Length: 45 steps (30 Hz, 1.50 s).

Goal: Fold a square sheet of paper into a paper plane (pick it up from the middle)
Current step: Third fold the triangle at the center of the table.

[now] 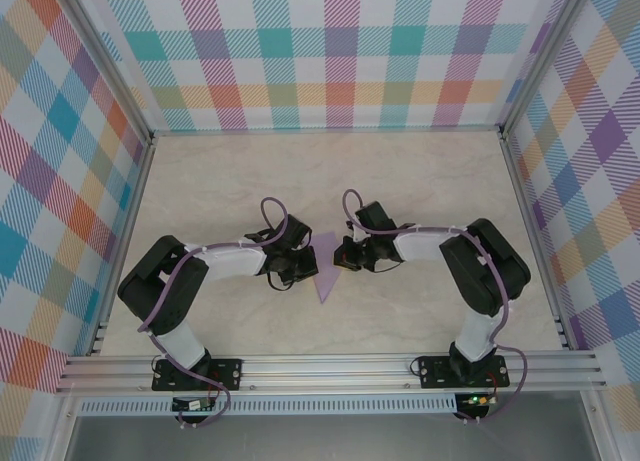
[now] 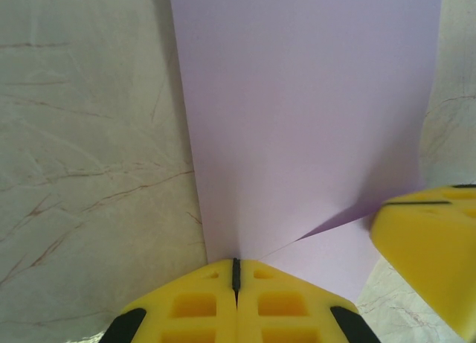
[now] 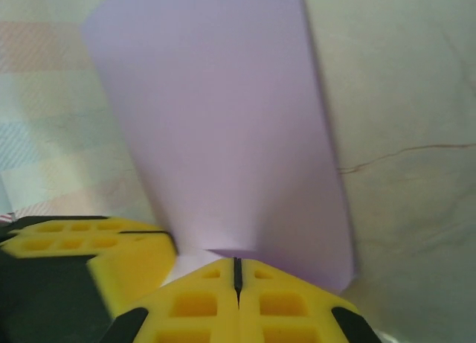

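Observation:
The lavender sheet of paper (image 1: 325, 273) is a folded, pointed shape between the two arms, its tip toward the near edge. My left gripper (image 1: 302, 265) is shut on its left side. In the left wrist view the paper (image 2: 305, 112) rises straight out of the closed jaws of the left gripper (image 2: 236, 272), with a crease running to the right. My right gripper (image 1: 344, 254) is shut on the paper's right side. In the right wrist view the curved paper (image 3: 223, 135) stands up from the closed right gripper (image 3: 238, 272).
The marble-patterned table (image 1: 300, 171) is walled by plaid panels at the back and sides (image 1: 330, 51). An aluminium rail (image 1: 330, 366) runs along the near edge. The other gripper's yellow fingers (image 2: 435, 246) sit close beside mine; likewise yellow fingers (image 3: 82, 250) in the right wrist view.

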Available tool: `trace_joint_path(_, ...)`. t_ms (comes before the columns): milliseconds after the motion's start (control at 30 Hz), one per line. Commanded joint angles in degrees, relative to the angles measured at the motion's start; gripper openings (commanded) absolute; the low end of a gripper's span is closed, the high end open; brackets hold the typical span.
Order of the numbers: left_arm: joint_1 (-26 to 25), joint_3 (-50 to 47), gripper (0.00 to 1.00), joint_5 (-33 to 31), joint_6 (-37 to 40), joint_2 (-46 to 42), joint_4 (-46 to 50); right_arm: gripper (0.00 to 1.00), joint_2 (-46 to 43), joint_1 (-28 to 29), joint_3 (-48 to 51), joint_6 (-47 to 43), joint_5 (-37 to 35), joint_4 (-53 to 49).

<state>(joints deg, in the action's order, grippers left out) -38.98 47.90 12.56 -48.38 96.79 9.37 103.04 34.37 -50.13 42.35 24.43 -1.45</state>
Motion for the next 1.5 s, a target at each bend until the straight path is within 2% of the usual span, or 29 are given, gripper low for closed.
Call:
trace_joint_path(0,-0.1,-3.4,0.00,-6.4,1.2,4.7,11.5,0.00,1.6,-1.2,-1.6,-1.7,-0.8,-2.3)
trace_joint_path(133,-0.1,-3.7,0.00,-6.1,1.1,4.9,10.7,0.00,0.9,-3.3,-1.6,-3.0,-4.1,-5.0)
trace_joint_path(233,-0.1,-3.9,0.00,-5.8,1.0,4.9,10.2,0.00,-3.4,-3.6,-1.7,-3.8,-6.6,-7.0)
trace_joint_path(300,-0.1,-3.8,0.00,-5.6,1.1,5.0,9.8,0.00,-6.8,-3.2,-0.8,-3.1,-5.8,-6.6)
trace_joint_path(433,-0.1,-4.0,0.00,-5.5,0.9,5.1,9.0,0.00,-10.2,1.5,1.6,-0.7,-3.8,-5.5)
trace_joint_path(600,-0.1,-4.1,0.00,-5.4,0.5,5.2,8.3,0.00,-12.0,8.1,6.6,5.5,-1.5,1.3)
trace_joint_path(900,-0.1,-4.2,0.00,-5.4,-0.1,5.3,7.6,0.00,-8.7,12.4,7.3,7.7,-0.4,4.0)
trace_joint_path(1467,-0.1,-4.8,0.00,-6.5,-0.7,5.0,7.7,0.00,-4.9,14.4,7.7,7.3,-0.4,4.3)
